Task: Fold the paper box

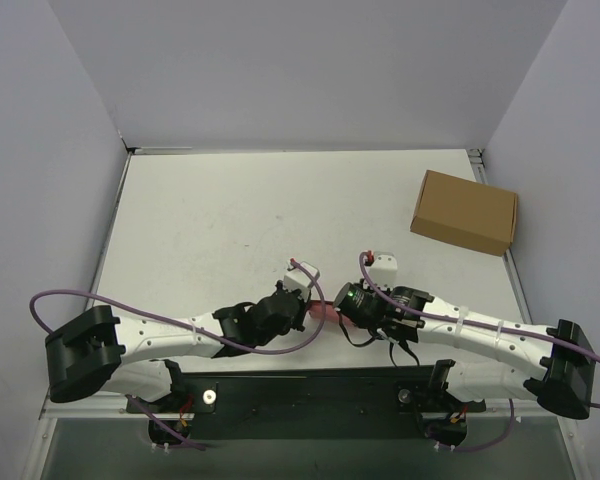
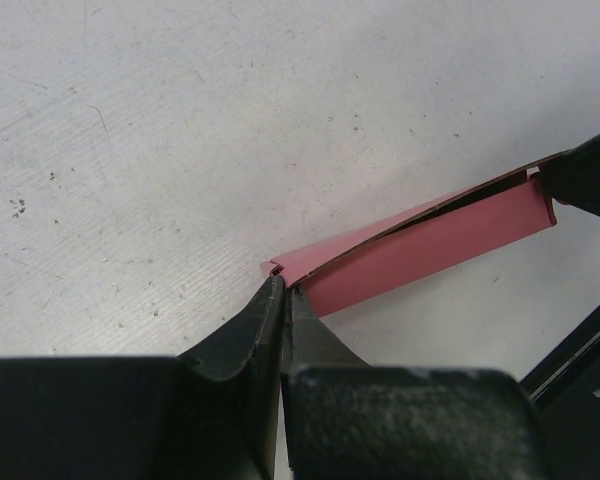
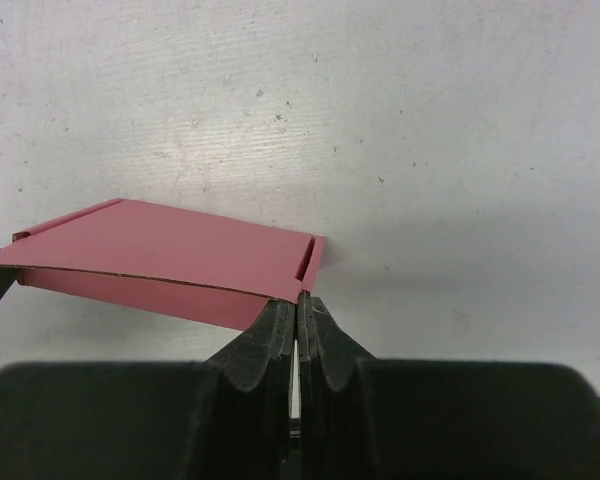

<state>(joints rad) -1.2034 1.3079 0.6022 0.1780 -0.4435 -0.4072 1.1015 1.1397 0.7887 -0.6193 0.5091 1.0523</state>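
Near edge of the table (image 1: 230,200), middle: paper box (image 3: 170,255) is strung between both arms, apparently lifted clear, with shadow beneath. Progress looks late: panels stand up as walls with the lid over them, one side gaping, lid not fully shut yet. Left gripper (image 2: 283,290) is pinched tight on one end corner. Right gripper (image 3: 297,305) is clamped on the opposite edge by the tab. Brown cardboard box (image 1: 464,211) is far right, well apart.
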